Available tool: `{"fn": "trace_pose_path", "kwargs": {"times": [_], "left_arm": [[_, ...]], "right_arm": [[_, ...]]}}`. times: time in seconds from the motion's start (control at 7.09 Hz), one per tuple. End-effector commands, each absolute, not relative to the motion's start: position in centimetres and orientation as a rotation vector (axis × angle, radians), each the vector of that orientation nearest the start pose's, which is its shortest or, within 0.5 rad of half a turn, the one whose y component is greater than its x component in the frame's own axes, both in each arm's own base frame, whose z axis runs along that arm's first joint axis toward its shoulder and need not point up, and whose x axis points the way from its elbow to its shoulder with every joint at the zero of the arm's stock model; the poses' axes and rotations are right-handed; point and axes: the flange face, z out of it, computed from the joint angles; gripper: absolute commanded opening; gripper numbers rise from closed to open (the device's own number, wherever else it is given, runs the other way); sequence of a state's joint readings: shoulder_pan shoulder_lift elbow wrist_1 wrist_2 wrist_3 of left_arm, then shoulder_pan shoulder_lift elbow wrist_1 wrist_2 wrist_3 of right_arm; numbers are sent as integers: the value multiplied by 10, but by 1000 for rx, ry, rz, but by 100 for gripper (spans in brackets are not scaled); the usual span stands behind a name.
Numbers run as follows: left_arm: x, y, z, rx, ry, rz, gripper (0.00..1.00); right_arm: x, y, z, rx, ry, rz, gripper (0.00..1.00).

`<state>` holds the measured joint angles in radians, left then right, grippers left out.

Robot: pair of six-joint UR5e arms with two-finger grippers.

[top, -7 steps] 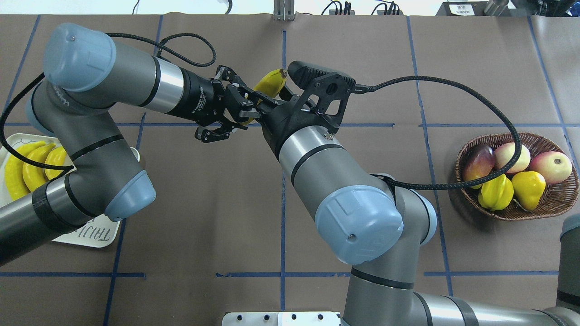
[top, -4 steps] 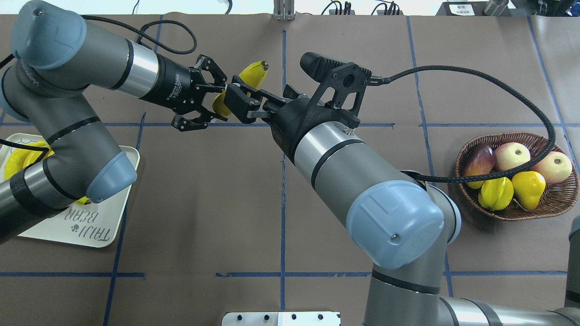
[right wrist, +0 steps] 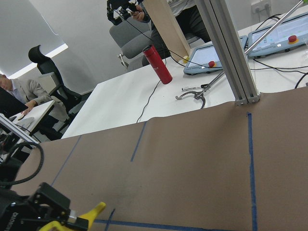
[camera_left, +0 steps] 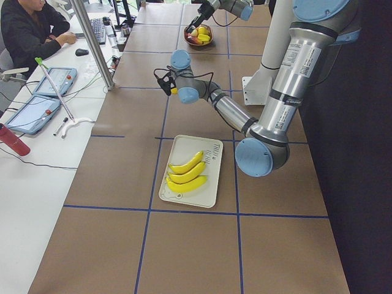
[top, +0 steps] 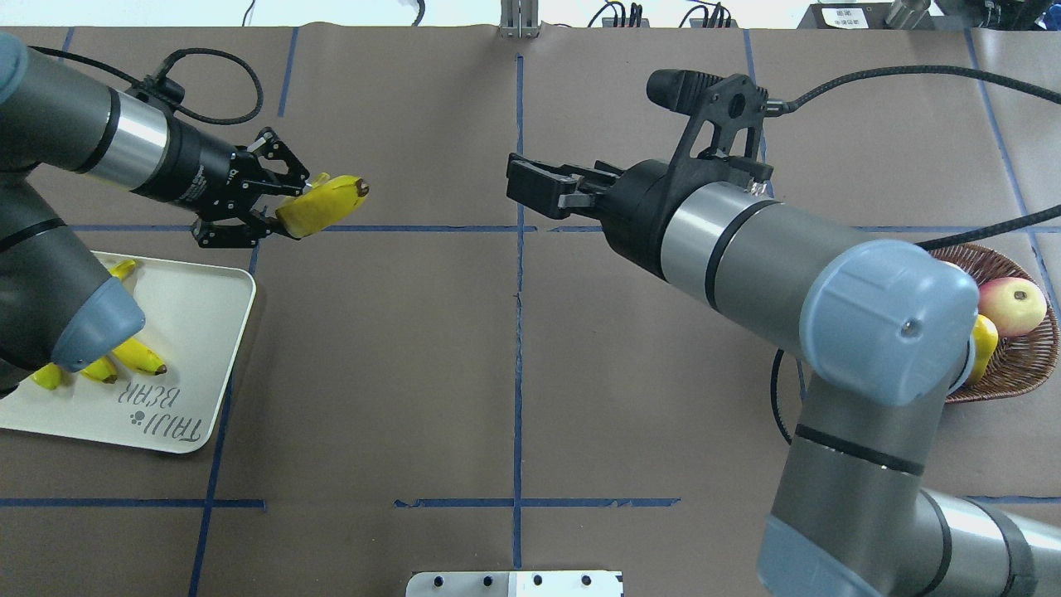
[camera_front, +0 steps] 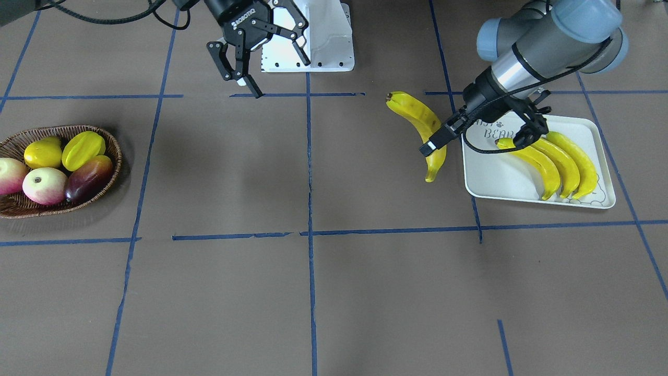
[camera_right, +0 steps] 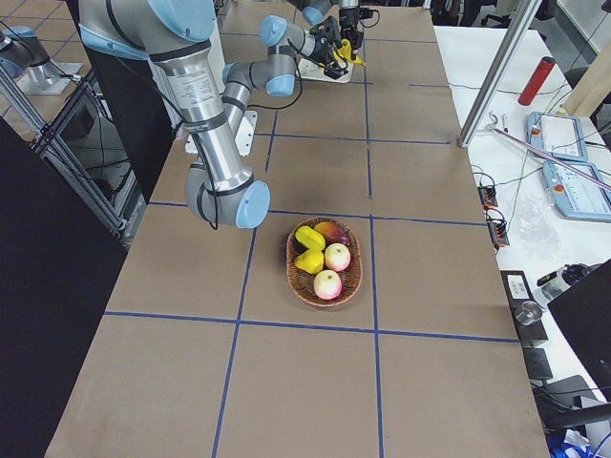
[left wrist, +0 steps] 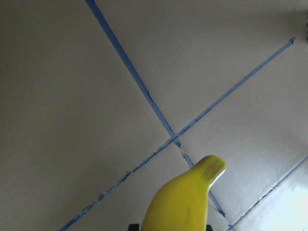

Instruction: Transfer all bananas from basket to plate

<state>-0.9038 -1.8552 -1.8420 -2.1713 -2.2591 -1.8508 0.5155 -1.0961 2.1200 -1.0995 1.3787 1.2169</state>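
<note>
The plate (top: 199,332) reads "TAIJI BEAR"; the right tool (camera_front: 276,75) reads "ROBOTIQ".

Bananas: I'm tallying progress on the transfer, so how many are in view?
4. Three bananas lie side by side on the plate; the fourth banana is held by the left gripper, off the plate's edge. None shows in the basket, though its other fruit might hide one.

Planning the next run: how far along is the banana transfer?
Done: three bananas lie on the plate. In hand: the left gripper holds the fourth banana beside the plate. Left: set it down; the basket shows no bananas.
</note>
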Motion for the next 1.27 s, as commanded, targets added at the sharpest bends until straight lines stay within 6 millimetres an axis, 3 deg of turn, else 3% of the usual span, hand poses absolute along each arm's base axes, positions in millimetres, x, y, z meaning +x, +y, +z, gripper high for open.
{"fn": "trace_pose_path", "kwargs": {"times": [0.0, 0.28, 0.42, 0.71, 0.99, 1.13], "left_arm": [[254, -460, 372, 3, 1147, -491, 0], [244, -456, 423, 223, 980, -472, 0], [261, -445, 440, 282, 911, -445, 0], [299, -427, 463, 324, 829, -393, 0], [302, -435, 511, 359, 709, -339, 0], [305, -437, 521, 353, 692, -332, 0]], "right_arm": [[-311, -429, 158, 590, -1182, 230, 100], [-276, -460, 183, 511, -1005, 144, 100], [-271, -467, 197, 502, -899, 79, 100], [-257, -478, 207, 456, -862, 54, 100], [-253, -481, 209, 425, -883, 41, 100], [-253, -481, 209, 424, -882, 41, 100]]}}
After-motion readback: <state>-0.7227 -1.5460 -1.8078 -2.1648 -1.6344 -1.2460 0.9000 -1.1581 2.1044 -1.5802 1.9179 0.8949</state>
